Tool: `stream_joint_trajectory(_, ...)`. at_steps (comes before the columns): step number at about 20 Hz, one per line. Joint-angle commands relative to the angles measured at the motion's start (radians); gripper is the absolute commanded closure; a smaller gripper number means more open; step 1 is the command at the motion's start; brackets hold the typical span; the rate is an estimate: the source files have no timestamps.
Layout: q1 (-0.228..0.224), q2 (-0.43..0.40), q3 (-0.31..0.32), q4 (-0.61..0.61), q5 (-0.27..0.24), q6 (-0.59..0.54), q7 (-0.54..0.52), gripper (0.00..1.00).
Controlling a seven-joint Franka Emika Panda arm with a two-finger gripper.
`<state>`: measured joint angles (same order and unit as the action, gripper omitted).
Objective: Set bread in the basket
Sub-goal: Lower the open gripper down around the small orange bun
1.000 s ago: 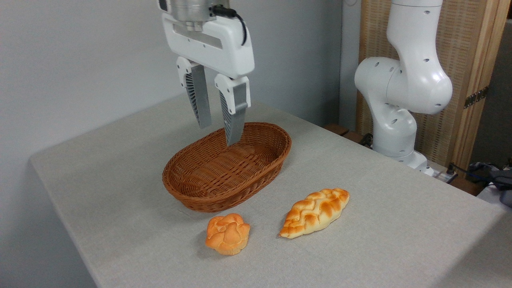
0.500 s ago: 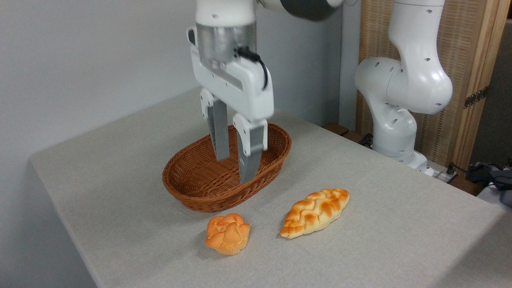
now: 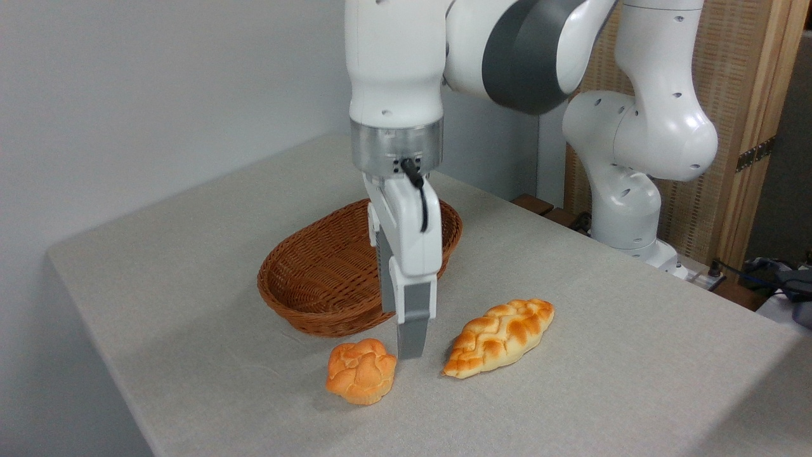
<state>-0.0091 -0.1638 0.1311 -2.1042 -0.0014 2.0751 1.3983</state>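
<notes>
Bright, even, diffuse light, no harsh glare. Soft faint shadows under the bun point(image 3: 361, 370), loaf point(image 3: 499, 337) and basket point(image 3: 317, 289) on the table point(image 3: 602, 355). Mild sheen on the arm point(image 3: 641, 120). Focus sharp, no motion blur, no visible edge distortion.

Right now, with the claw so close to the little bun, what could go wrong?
1. The gripper hangs in the gap between the bread and the braided loaf, right of the bun, so closing here might miss it or nudge it.
2. Seen edge-on, its opening cannot be judged; too narrow, and a finger could press into the bun's top.
3. The basket sits just behind, so a low carry could bump its rim.
</notes>
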Motion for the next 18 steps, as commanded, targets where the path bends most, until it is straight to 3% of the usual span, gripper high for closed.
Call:
stream_joint_trajectory(1, -0.015, 0.012, 0.009, -0.036, 0.111, 0.026, 0.213, 0.00)
stream_joint_trajectory(3, -0.022, 0.023, 0.005, -0.039, 0.145, 0.028, 0.336, 0.00)
stream_joint_trajectory(9, -0.038, 0.044, 0.001, -0.039, 0.133, 0.101, 0.571, 0.00)
stream_joint_trajectory(13, -0.089, 0.078, -0.011, -0.049, 0.132, 0.135, 0.574, 0.00)
stream_joint_trajectory(18, -0.091, 0.090, -0.060, -0.096, 0.133, 0.211, 0.574, 0.00)
